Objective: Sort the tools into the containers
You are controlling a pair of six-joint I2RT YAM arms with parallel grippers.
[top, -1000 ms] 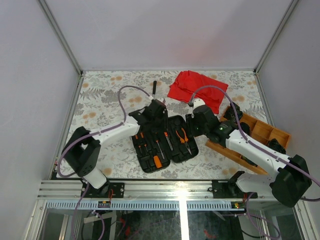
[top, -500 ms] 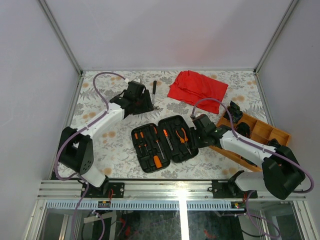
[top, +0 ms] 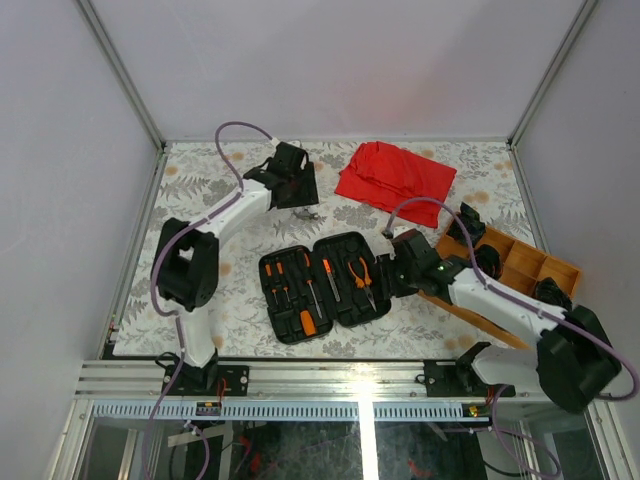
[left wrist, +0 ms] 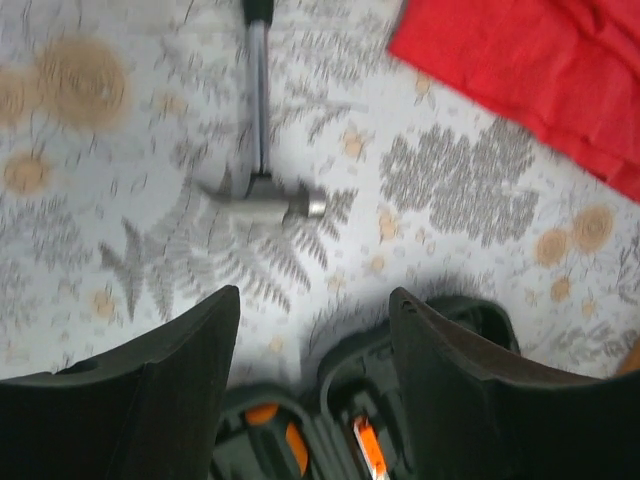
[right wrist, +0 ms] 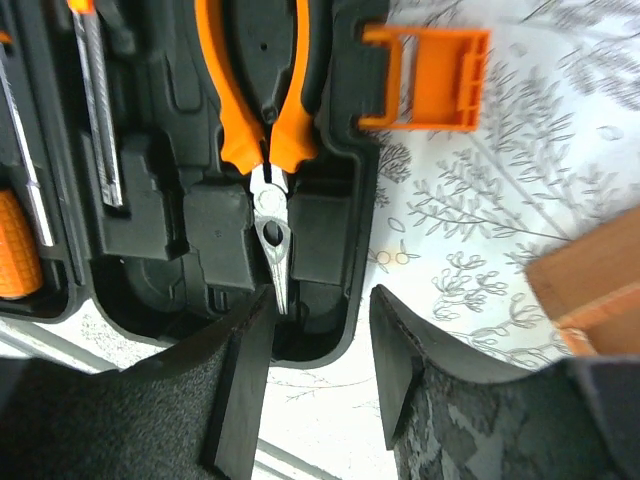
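**bench_guy:** Quick look at your setup. Your case (right wrist: 320, 215) lies open on the table (top: 240, 320), pretty much dead centre. The screwdrivers (top: 285, 285) sit in the left half's slots and the pliers (right wrist: 268, 200) in the right half. The orange latch (right wrist: 425, 75) sticks out off the right edge. One small hammer (left wrist: 262, 205) is outside, lying flat on the table at about 12 o'clock from the case. Its head is the end nearest the case, but it isn't touching.

**torque_tom:** Agreed. Your left gripper (left wrist: 312, 310) hangs out around 11 o'clock from the case, with the hammer just ahead of its fingertips. Its jaws are wide with nothing between them. Your right gripper (right wrist: 320, 305) is at the case's 3 o'clock edge, low by the pliers' nose, jaws a fair bit apart and empty too. The red cloth (top: 395, 175) lies at 1 o'clock, and the wooden tray (top: 520, 265) at 3 o'clock, past your right arm. Can't make out what's in that tray.
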